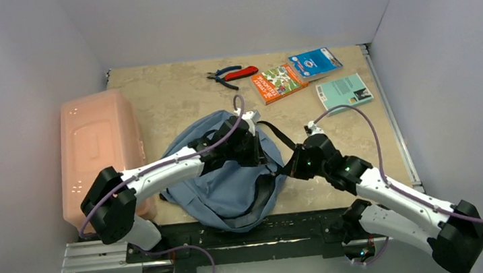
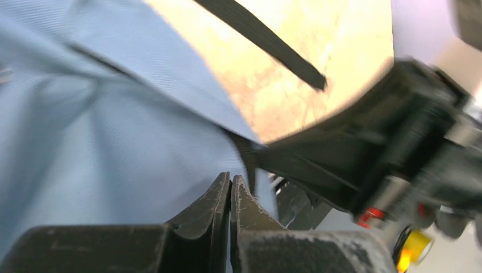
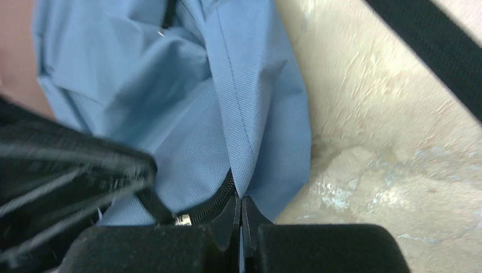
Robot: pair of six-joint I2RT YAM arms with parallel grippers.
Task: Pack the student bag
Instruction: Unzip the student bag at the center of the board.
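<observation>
Two grippers sat at the student bag (image 1: 226,192), which lay crumpled on the table (image 1: 173,96) near the arms' bases. The right gripper (image 3: 240,200) was closed on blue fabric beside the zip (image 3: 209,208), probably to tug the opening apart. The left gripper (image 2: 231,181) was pressed shut against the cloth; whether it pinched any, I could not tell.
</observation>
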